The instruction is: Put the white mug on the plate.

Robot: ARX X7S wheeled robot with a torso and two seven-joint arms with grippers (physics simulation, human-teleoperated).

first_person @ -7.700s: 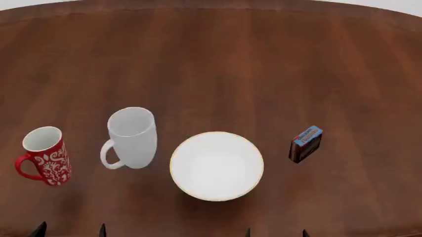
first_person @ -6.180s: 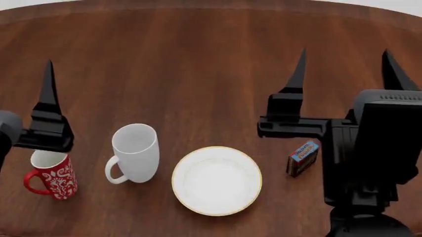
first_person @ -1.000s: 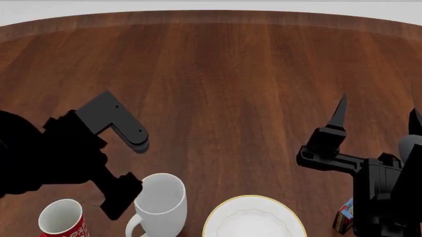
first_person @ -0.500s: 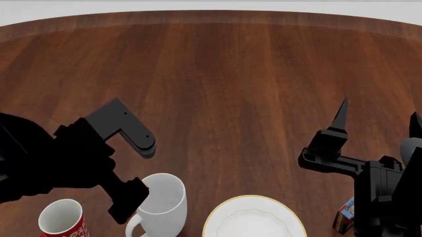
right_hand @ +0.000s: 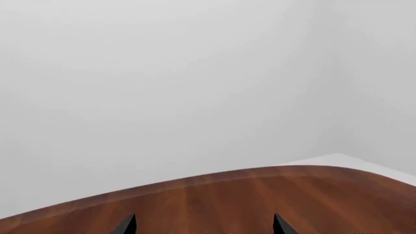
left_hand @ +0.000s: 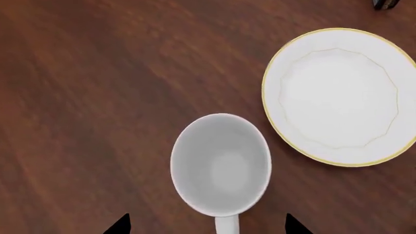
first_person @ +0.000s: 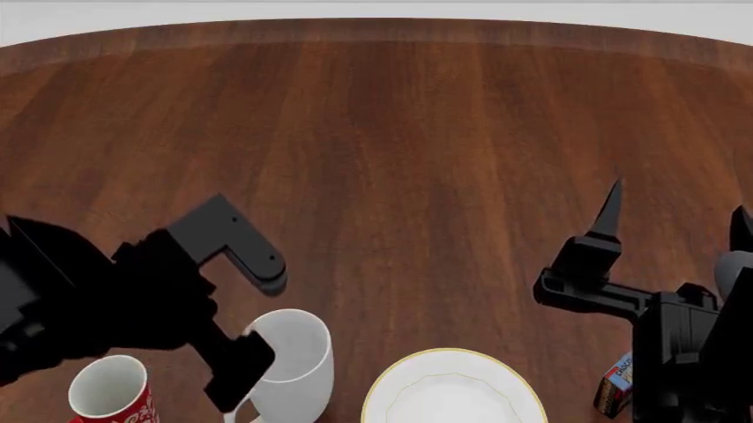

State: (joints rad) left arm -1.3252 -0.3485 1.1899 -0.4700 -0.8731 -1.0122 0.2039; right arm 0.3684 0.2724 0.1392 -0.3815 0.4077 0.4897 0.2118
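Note:
The white mug (first_person: 294, 357) stands upright at the near edge of the head view, its handle toward me. The left wrist view looks straight down into it (left_hand: 221, 163), with its handle (left_hand: 226, 225) between my fingertips. My left gripper (first_person: 254, 328) is open and hovers over the mug's left side, one finger (first_person: 249, 256) beyond it and one (first_person: 240, 374) in front; it also shows in the left wrist view (left_hand: 206, 225). The plate (first_person: 453, 392), white with a gold rim, lies just right of the mug, empty (left_hand: 338, 95). My right gripper (first_person: 673, 216) is open and empty, raised at the right.
A red floral mug (first_person: 108, 390) stands left of the white mug, under my left arm. A small box (first_person: 615, 385) stands right of the plate, below my right arm. The wooden table (first_person: 400, 132) stretches far ahead; its far edge (right_hand: 215, 178) meets a pale wall.
My left gripper has shifted nearer and a little right, over the white mug. The mug, the plate and the right arm have stayed nearly still.

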